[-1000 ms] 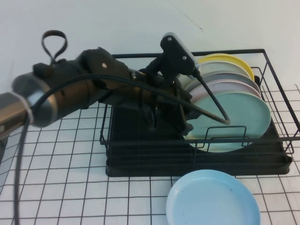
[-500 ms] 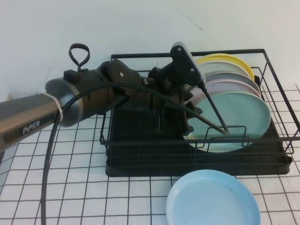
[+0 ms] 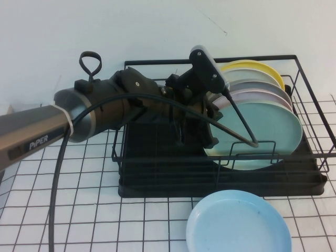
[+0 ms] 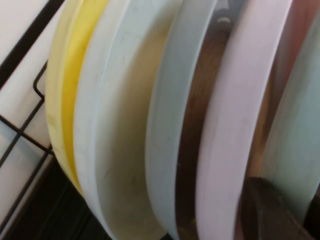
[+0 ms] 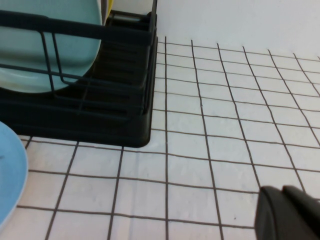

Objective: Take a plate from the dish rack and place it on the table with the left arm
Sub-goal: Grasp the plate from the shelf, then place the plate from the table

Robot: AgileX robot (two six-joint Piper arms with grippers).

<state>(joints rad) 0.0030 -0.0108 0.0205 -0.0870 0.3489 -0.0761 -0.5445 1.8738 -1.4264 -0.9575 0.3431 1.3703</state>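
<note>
The pale mint-green plate (image 3: 268, 131) stands upright at the front of a row of plates in the black dish rack (image 3: 157, 176). The left arm (image 3: 105, 107) reaches into the rack from the left. My left gripper (image 3: 210, 134) is at the plate's left rim. In the left wrist view one dark finger (image 4: 265, 210) sits between the pink plate (image 4: 235, 125) and the mint plate (image 4: 300, 115), and the jaws look shut on that rim. My right gripper (image 5: 282, 195) is shut and empty, low over the table (image 5: 225, 125), right of the rack (image 5: 125, 120).
Behind the mint plate stand pink (image 3: 262, 95), grey (image 3: 252, 84) and yellow (image 3: 257, 68) plates. A light blue plate (image 3: 239, 223) lies flat on the table (image 3: 79, 210) in front of the rack. Rack wires rise around the plates.
The left arm has reached further into the rack and its gripper has closed in on the mint plate's left rim. It has barely moved in the last half second.
</note>
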